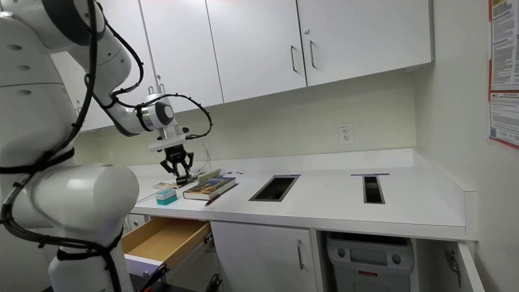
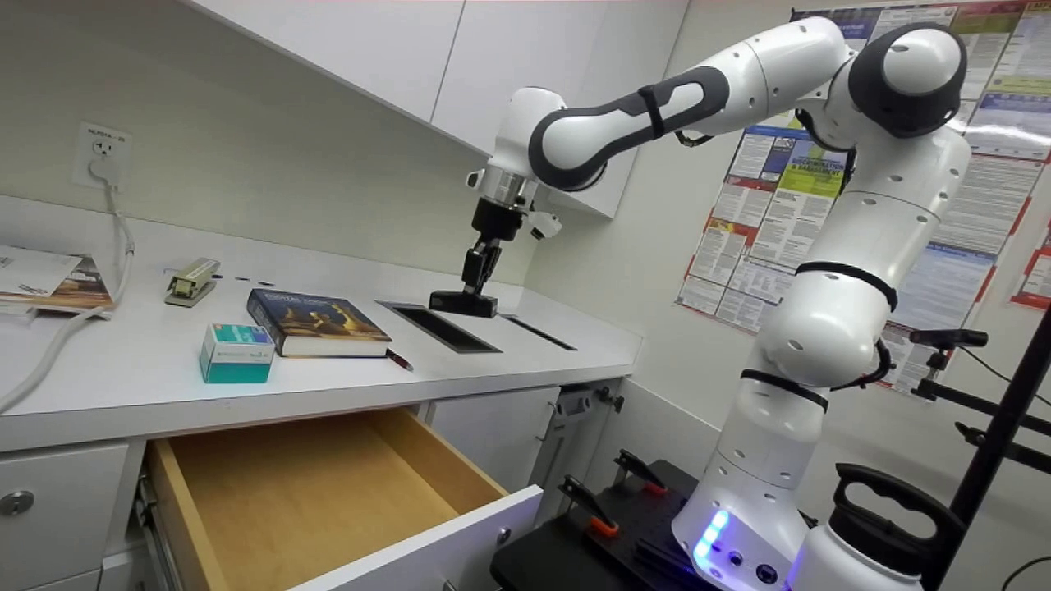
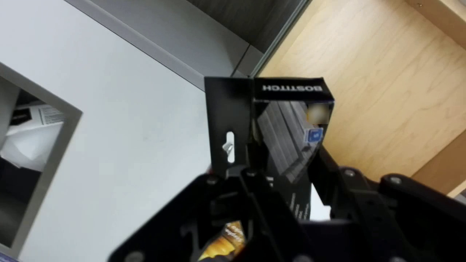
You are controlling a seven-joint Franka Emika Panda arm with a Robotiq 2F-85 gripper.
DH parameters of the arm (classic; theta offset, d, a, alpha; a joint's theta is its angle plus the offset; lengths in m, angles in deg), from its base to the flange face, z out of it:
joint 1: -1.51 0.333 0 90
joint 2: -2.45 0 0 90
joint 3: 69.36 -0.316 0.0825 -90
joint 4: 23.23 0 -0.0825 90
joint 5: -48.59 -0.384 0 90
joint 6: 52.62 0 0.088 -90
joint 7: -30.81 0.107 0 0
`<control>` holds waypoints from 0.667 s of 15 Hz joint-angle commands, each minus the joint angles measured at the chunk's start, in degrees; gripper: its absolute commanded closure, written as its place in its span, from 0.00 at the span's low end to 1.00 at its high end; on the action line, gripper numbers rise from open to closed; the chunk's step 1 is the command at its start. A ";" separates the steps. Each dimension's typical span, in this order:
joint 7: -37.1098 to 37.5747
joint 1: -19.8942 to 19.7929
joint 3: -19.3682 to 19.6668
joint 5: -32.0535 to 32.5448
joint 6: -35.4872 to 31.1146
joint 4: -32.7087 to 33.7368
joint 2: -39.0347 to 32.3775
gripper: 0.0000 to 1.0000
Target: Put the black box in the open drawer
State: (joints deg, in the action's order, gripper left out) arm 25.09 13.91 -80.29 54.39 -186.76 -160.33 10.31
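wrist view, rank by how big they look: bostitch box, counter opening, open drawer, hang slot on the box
1. Open drawer, cropped by the picture edge
2. Unsure: black Bostitch box and counter opening; the box is nearer the camera, the opening cropped
3. Hang slot

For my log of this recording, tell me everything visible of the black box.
The black box looks like a small card carton, with white BOSTITCH lettering on a narrow face, a picture of grey staple strips and a blue mark on another, and a flat slotted tab along one side. Smaller print is too blurred to read. The gripper clamps it in midair, roughly level, outside the open drawer.
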 commanded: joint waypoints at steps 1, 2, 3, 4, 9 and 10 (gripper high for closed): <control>0.12 3.08 -3.69 1.33 -13.03 -11.98 4.87 0.88; 0.46 4.03 -4.85 1.40 -18.26 -14.78 4.39 0.88; 1.16 4.68 -5.99 2.05 -22.93 -16.80 3.36 0.88; 1.00 5.45 -6.90 2.17 -27.90 -18.15 1.69 0.88; 5.20 2.53 -10.39 13.27 -44.79 -19.10 -10.01 0.88; 5.26 2.66 -9.29 15.23 -45.92 -17.74 -12.98 0.88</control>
State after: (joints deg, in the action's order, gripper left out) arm 28.98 18.67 -90.00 63.92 -228.15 -180.99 4.27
